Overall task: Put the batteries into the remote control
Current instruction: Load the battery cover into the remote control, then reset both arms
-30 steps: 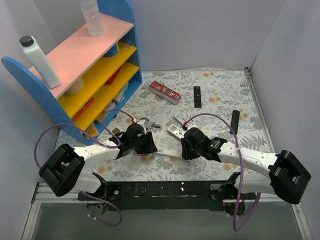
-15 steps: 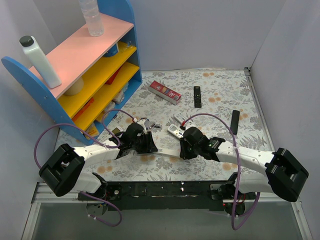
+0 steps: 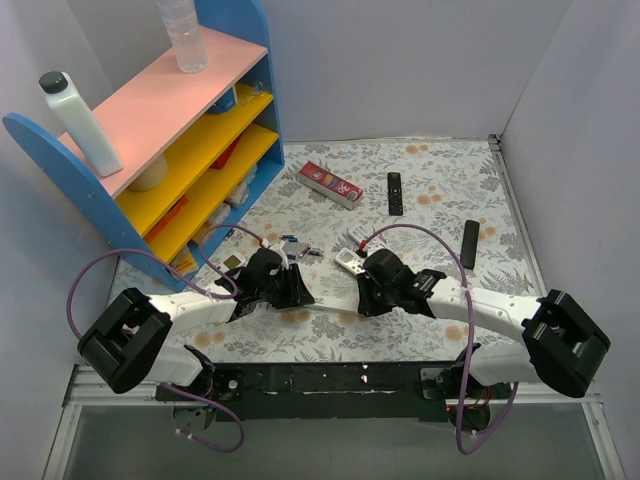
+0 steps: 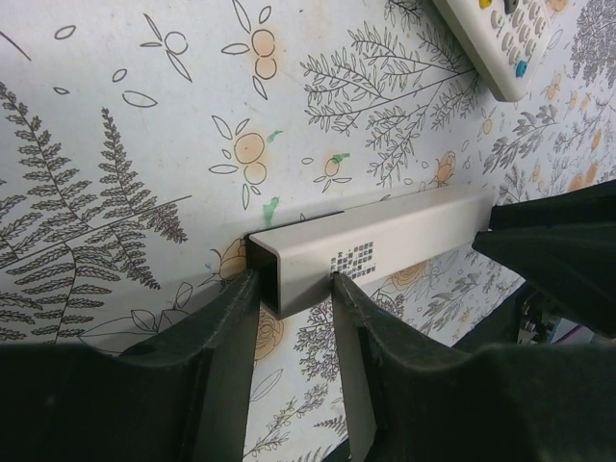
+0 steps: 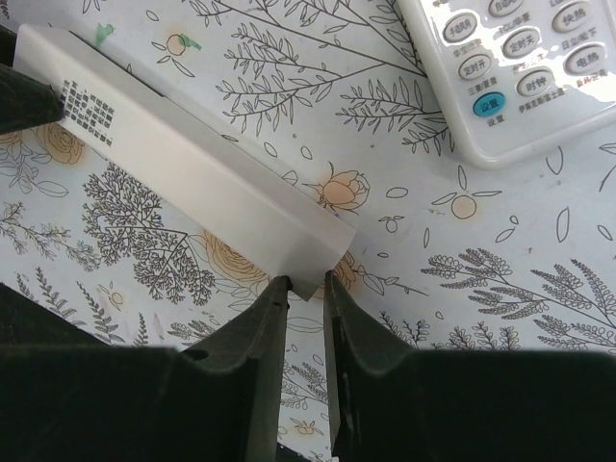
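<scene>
The slim silver-white remote control (image 3: pixel 332 309) hangs between my two grippers, just above the floral table. My left gripper (image 3: pixel 298 298) is shut on its left end. In the left wrist view the jaws (image 4: pixel 294 289) pinch that open, hollow end of the remote control (image 4: pixel 385 241). My right gripper (image 3: pixel 366 300) is shut on the other end. In the right wrist view its jaws (image 5: pixel 306 281) clamp the end corner of the remote control (image 5: pixel 192 173). A small cluster of batteries (image 3: pixel 296 246) lies on the table just beyond the left gripper.
A wider white remote with buttons (image 3: pixel 350 262) lies just beyond the right gripper and also shows in the right wrist view (image 5: pixel 520 67). A red box (image 3: pixel 330 183) and two black remotes (image 3: pixel 395 192) (image 3: pixel 470 243) lie farther back. A blue shelf unit (image 3: pixel 150 150) stands at the left.
Both grippers have shifted slightly left and away with the remote control held between them. Both have closed a little further.
</scene>
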